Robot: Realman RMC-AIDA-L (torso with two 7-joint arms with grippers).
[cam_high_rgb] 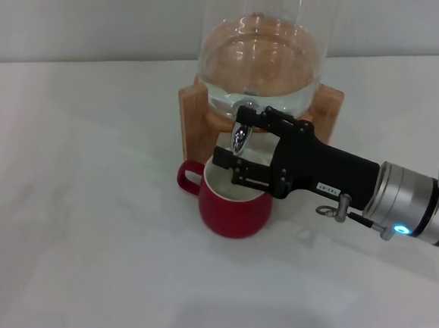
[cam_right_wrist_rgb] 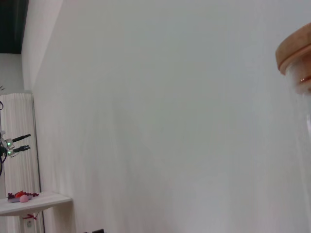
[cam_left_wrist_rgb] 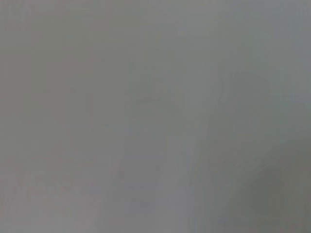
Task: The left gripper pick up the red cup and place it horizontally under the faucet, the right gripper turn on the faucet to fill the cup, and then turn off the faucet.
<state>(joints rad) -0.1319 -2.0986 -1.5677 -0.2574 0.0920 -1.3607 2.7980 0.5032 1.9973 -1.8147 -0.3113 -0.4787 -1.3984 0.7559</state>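
The red cup (cam_high_rgb: 233, 208) is dark red outside and white inside, with a red loop handle. The faucet (cam_high_rgb: 239, 137) is shiny chrome. The glass dispenser (cam_high_rgb: 260, 57) is clear, and its wooden stand (cam_high_rgb: 196, 109) is light brown with an orange tone. The right gripper (cam_high_rgb: 232, 142) is all black; the arm behind it is silver-grey with a small blue-green light. The counter (cam_high_rgb: 87, 199) is plain white, without any pattern. The left wrist view is only flat grey.
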